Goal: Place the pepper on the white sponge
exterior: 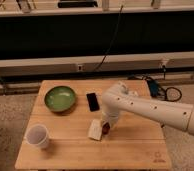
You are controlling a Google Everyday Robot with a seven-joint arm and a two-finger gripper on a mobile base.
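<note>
The white sponge [95, 130] lies flat near the middle of the wooden table [65, 155]. The dark red-brown pepper [105, 128] hangs at the sponge's right edge, held at the tip of my gripper [106, 125]. The white arm reaches in from the right and bends down over the sponge, hiding its right part. I cannot tell whether the pepper touches the sponge.
A green bowl [60, 98] sits at the back left. A black flat rectangle [93, 101] lies beside it. A white cup [38, 136] stands at the front left. A cable and power strip [157, 90] lie behind the table's right side.
</note>
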